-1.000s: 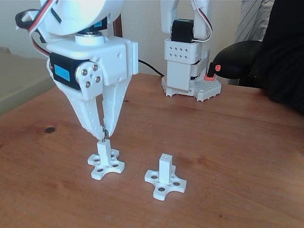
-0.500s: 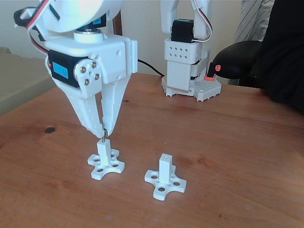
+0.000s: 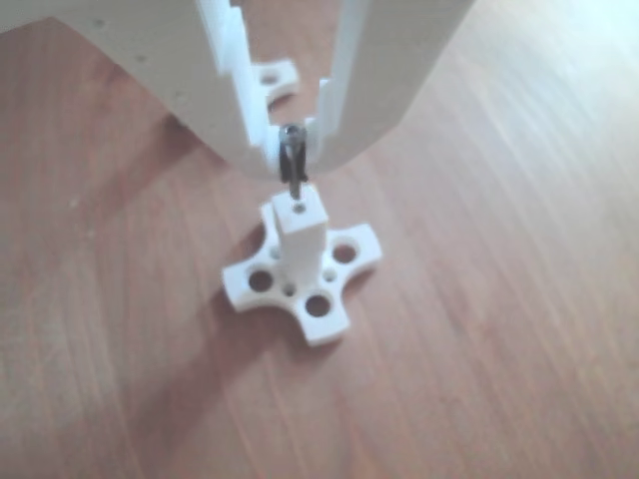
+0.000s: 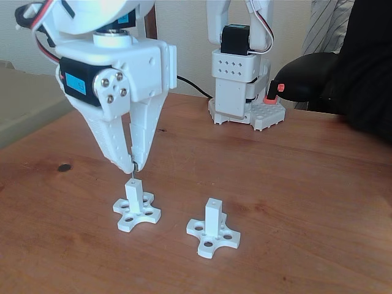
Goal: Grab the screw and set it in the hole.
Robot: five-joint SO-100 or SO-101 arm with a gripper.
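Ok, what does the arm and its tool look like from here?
White 3D-printed plastic. The tool has two long tapered fingers under a boxy wrist housing a black servo with a blue label. Four silver screws ring a round hub; red, black and white wires run above.

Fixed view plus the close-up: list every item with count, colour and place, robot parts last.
screw: one, silver, held upright in the pincer tips, its tip just above the hole.
hole: one, tiny, in the top face of the left post.
posts with cross bases: two, white, front of table.
table: one, reddish-brown wood.
dark spot: one, on the table at left.
second arm's base: one, white, at the back.
person's dark sleeve: one, at right.
pincer: one, white, above the left post.
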